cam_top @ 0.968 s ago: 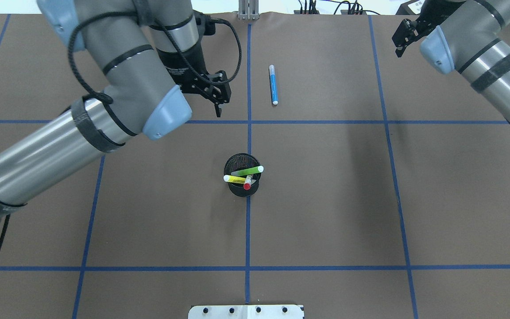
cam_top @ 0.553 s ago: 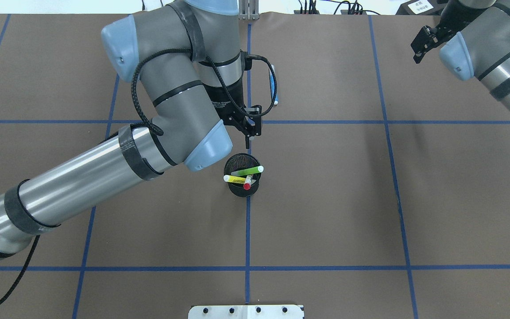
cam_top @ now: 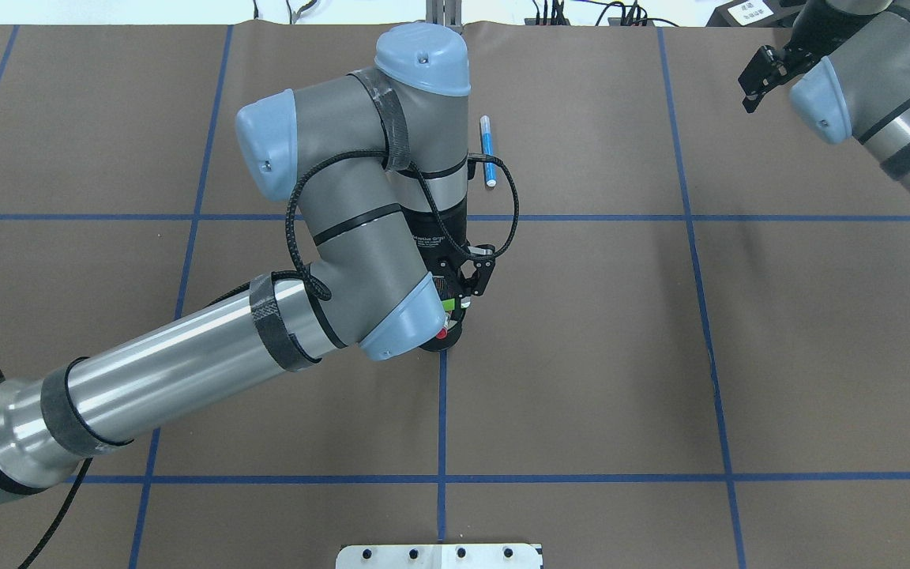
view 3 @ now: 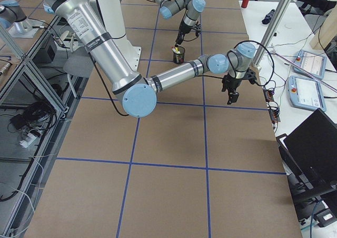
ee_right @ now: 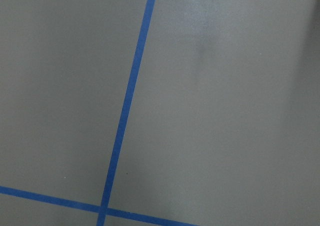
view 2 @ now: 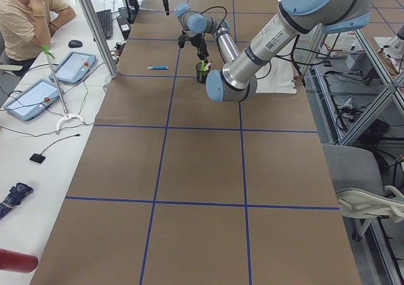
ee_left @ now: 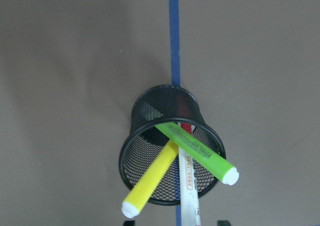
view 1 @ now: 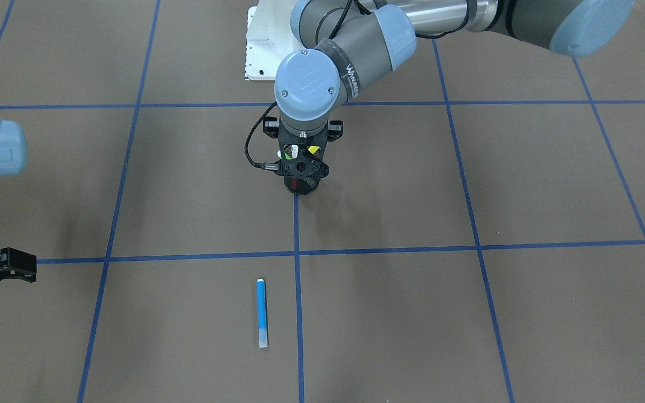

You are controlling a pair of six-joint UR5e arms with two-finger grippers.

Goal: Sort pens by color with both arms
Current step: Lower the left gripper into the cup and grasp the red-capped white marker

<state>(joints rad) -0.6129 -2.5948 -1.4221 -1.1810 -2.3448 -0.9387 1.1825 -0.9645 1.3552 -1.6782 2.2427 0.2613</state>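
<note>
Straight beneath the spread left hand (cam_top: 472, 286), a green marker pen (ee_left: 197, 151), a yellow pen (ee_left: 152, 178) and a white red-ended pen (ee_left: 189, 188) slant up from the black mesh cup (ee_left: 123, 158).

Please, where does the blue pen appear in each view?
Front-facing: the blue pen lies low, just left of centre.
Overhead: upper centre.
Exterior left: upper left.
Exterior right: I cannot find it.
Both wrist views: not in them.
Shared landmark: the black mesh cup.

Wire-mesh metal cup (ee_left: 137, 141), smooth plastic pens (ee_left: 200, 153), matt brown table surface (ee_left: 60, 86).
</note>
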